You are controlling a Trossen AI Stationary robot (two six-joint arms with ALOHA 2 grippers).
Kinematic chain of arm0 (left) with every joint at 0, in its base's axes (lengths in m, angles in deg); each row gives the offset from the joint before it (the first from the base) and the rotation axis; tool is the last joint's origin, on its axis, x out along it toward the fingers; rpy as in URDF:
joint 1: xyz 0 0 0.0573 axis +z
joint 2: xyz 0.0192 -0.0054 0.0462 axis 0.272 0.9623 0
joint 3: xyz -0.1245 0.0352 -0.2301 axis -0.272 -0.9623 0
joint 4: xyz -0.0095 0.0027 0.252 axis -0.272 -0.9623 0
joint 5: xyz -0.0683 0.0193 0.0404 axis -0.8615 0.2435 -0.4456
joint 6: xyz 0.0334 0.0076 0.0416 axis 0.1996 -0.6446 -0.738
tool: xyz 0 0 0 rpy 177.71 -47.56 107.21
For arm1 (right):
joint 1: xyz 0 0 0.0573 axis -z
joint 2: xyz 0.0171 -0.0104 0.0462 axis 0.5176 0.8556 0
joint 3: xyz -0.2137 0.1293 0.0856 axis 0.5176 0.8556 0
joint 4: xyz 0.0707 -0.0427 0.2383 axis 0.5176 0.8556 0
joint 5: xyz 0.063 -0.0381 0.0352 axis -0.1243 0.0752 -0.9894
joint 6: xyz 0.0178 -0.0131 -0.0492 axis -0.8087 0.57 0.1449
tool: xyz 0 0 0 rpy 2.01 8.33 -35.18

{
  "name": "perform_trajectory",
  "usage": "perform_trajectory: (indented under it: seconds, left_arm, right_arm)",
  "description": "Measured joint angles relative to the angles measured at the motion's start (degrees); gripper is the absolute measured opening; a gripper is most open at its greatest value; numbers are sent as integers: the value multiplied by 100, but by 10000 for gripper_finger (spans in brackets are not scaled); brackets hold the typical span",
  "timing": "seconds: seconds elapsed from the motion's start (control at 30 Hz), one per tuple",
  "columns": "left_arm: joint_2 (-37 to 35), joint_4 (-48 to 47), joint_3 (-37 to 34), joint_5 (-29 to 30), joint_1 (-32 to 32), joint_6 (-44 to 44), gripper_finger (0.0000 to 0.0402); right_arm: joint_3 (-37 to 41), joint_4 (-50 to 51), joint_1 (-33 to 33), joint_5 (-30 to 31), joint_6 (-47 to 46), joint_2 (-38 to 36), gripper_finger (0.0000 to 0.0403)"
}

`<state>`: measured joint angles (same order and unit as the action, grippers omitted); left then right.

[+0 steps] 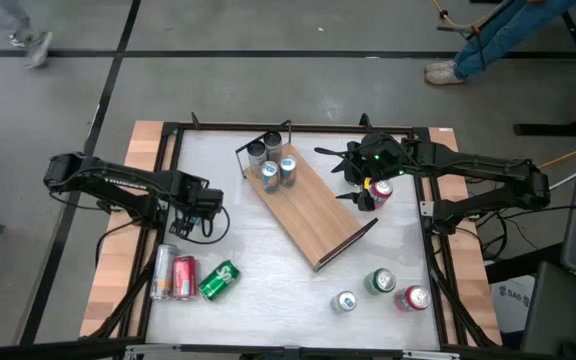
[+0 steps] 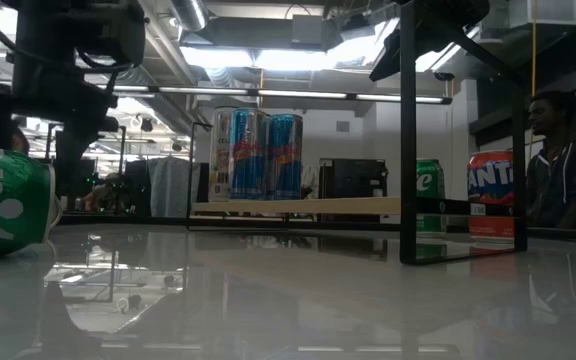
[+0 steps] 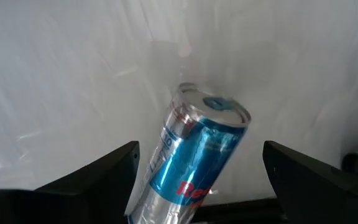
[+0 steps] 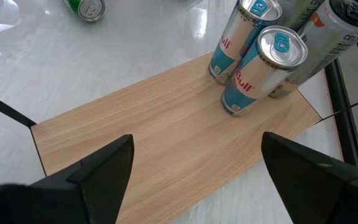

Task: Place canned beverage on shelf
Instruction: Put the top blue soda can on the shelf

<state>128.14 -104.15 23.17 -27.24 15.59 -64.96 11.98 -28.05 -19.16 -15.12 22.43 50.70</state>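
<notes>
- Top-down view of a white table (image 1: pixel 268 290) with a long wooden shelf (image 1: pixel 313 210) lying diagonally at centre, black rails at both ends.
- Four upright cans clustered at the shelf's far end (image 1: pixel 271 163); two blue-and-silver ones (image 4: pixel 253 56) clearly standing on the board.
- Left gripper (image 1: pixel 190 222) near the table's left side, fingers spread wide and empty, just above a slim blue-and-silver can (image 3: pixel 194 162) lying on its side.
- Beside that can, a red can (image 1: pixel 183 277) and a green can (image 1: pixel 219 280), also lying flat.
- Right gripper (image 1: pixel 363 190) poised at the shelf's right edge, fingers apart, holding nothing; a red can (image 1: pixel 380 192) close under it.
- Three more cans (image 1: pixel 380 290) upright near the table's front right.
- Likely step: reaching for a pickup.
- Next move: lowering and closing around the slim can, then righting it for the shelf.
</notes>
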Motion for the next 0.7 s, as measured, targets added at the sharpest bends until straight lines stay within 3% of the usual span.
perform_trajectory:
  seconds: [0.5, 0.7]
  left_arm:
    - [1386, 344, -2, 119, -2, -11, 331]
    - [1679, 405, -2, 275, -2, -4, 306]
  right_arm:
    - [-1, 4, -2, 0, 0, 0, 342]
    - [0, 4, -1, 0, 0, 0, 342]
